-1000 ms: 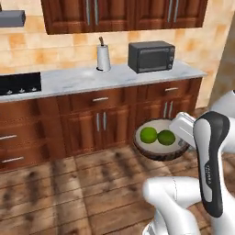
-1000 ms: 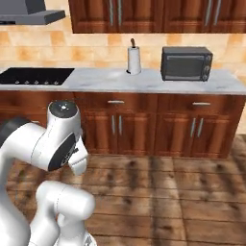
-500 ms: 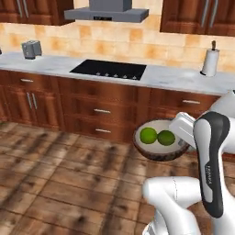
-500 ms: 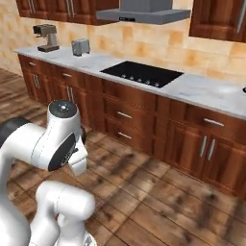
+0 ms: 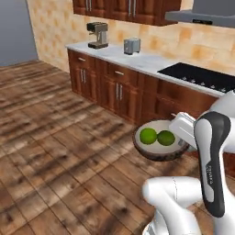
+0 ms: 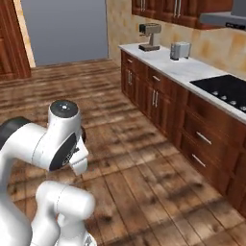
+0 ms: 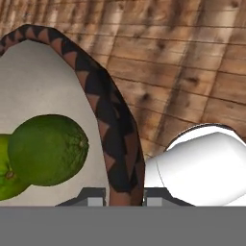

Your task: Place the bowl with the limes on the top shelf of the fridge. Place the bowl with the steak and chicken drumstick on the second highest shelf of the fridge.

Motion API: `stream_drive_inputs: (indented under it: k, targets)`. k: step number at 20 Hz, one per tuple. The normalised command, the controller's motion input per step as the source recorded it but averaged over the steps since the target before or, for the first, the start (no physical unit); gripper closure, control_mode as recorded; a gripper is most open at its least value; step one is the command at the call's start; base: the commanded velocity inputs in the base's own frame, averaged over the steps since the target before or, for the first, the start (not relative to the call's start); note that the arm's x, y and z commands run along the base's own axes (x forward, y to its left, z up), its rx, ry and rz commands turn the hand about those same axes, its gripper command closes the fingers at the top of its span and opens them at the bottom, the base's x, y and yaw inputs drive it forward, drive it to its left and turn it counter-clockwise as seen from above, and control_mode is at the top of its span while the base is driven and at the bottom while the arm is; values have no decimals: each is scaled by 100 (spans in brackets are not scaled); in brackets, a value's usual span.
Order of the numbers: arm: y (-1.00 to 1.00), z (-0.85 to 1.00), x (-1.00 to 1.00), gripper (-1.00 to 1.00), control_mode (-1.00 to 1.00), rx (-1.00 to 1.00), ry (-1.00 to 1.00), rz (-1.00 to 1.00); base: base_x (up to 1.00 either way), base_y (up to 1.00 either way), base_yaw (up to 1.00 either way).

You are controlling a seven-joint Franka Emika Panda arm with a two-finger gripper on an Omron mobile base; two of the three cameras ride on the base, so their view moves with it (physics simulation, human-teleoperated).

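The base has swung past the microwave and cooktop (image 5: 202, 75) while the hand (image 7: 126, 194) keeps pinching the rim of the bowl with the limes (image 5: 158, 146), apparently heading fridgeward.

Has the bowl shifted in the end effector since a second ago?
No. The bowl sits at the same spot beside the arm in the left base view; only the kitchen behind changed, since the base turned.

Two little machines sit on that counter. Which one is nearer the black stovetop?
The toaster, the small grey box. The coffee machine, taller and brown, stands farther from the stovetop, toward the counter's end.
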Motion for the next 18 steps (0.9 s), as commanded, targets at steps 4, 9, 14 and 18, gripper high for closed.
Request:
stream_drive_inputs:
  k: [4,9,14,18]
  targets:
    - [0,0,0,100,100,0,0,0,60,0,78]
    - [0,0,0,100,100,0,0,0,67,0,72]
    - [0,0,0,100,100,0,0,0,52,0,75]
    - [0,0,0,100,100,0,0,0,70,-1,16]
